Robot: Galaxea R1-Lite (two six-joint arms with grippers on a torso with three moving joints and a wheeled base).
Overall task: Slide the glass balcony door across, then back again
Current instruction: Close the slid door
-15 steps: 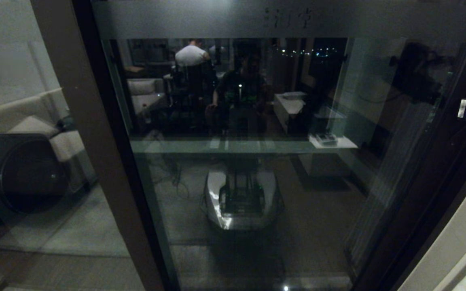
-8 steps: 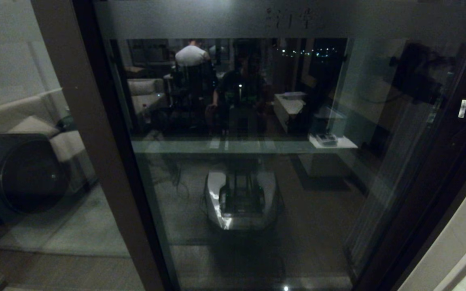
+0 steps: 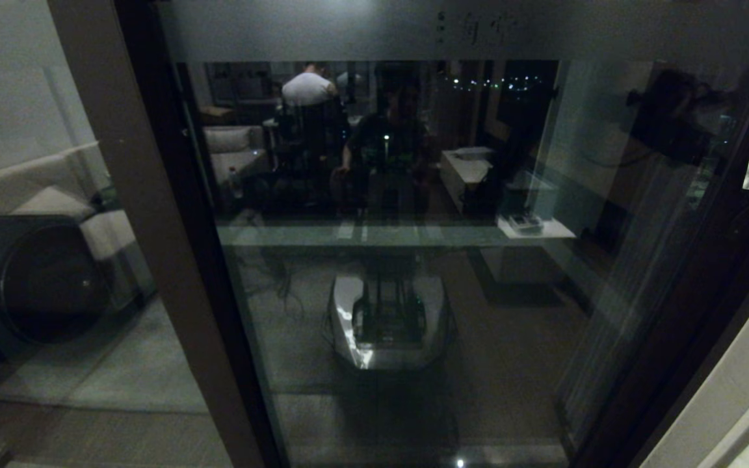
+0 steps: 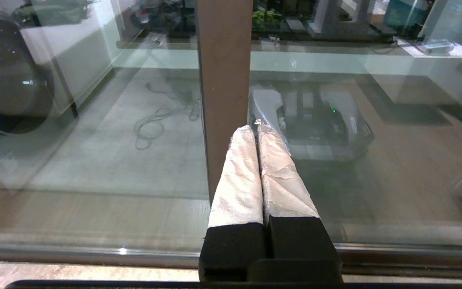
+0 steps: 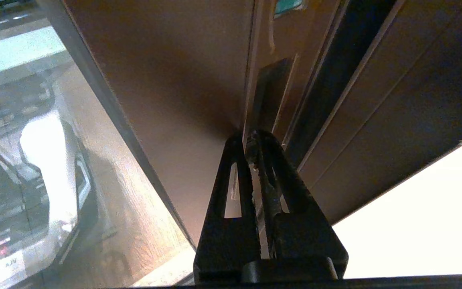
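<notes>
The left gripper hung pressed shut, empty, before a brown frame post. The glass balcony door filled the centre. At its right stile, the right gripper, fingers together, met the upright recessed handle.

Characters on the frosted band of the glass balcony door too blurred to read at twelve o'clock, door cropped top and bottom in head view, both arms out of head view, recessed handle half lost in shadow.
</notes>
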